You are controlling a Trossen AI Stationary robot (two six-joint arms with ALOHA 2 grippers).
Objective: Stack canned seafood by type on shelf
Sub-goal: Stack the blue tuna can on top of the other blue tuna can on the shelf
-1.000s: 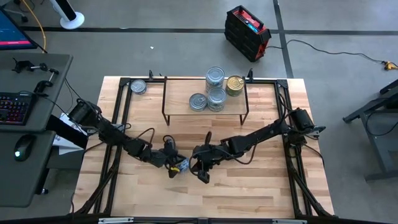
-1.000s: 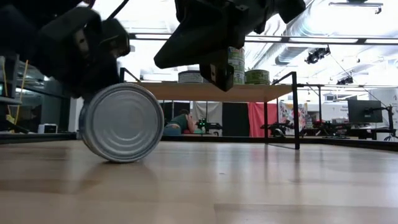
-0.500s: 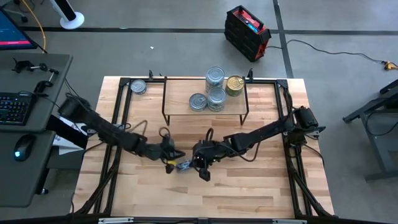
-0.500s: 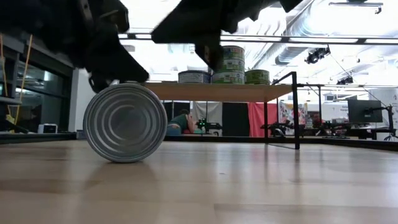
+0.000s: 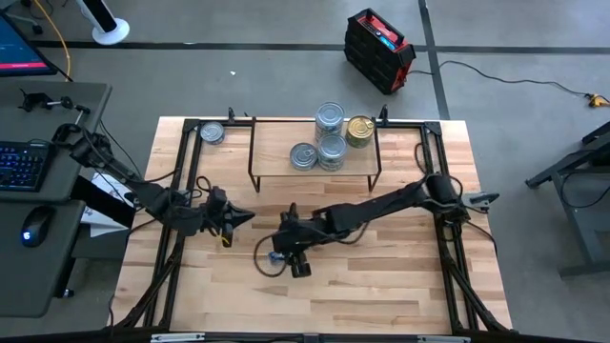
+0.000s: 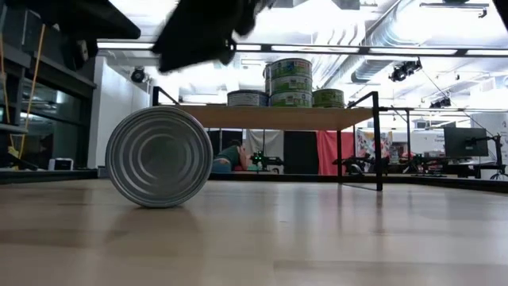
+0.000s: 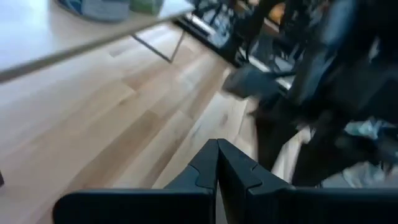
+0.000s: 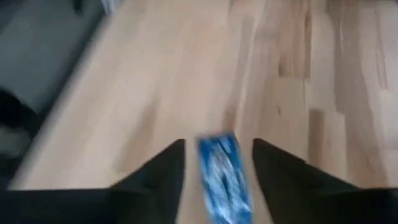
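One canned-seafood tin (image 6: 159, 156) stands on its rim on the tabletop, its silver lid facing the low camera. Its blue side (image 8: 224, 177) shows edge-on in the right wrist view, between the open fingers of my right gripper (image 5: 286, 257), with a gap on each side. My left gripper (image 5: 243, 217), shut and holding nothing, hovers to the tin's left. The shelf (image 5: 286, 173) carries several tins: a stack (image 5: 329, 117), a gold tin (image 5: 359, 130) and two silver-lidded ones (image 5: 303, 155).
Another tin (image 5: 212, 132) lies flat at the table's far left corner, beside the shelf. Black frame rails (image 5: 183, 181) run along both sides of the table. Bare wood lies toward the near edge. A desk with a keyboard (image 5: 24, 164) stands off the table's left.
My left gripper has drawn away from the tin, rising and going toward the table's left edge. My right gripper has gone toward the left, has rolled, and now stands over the tin. The tin stays on its rim at nearly the same spot.
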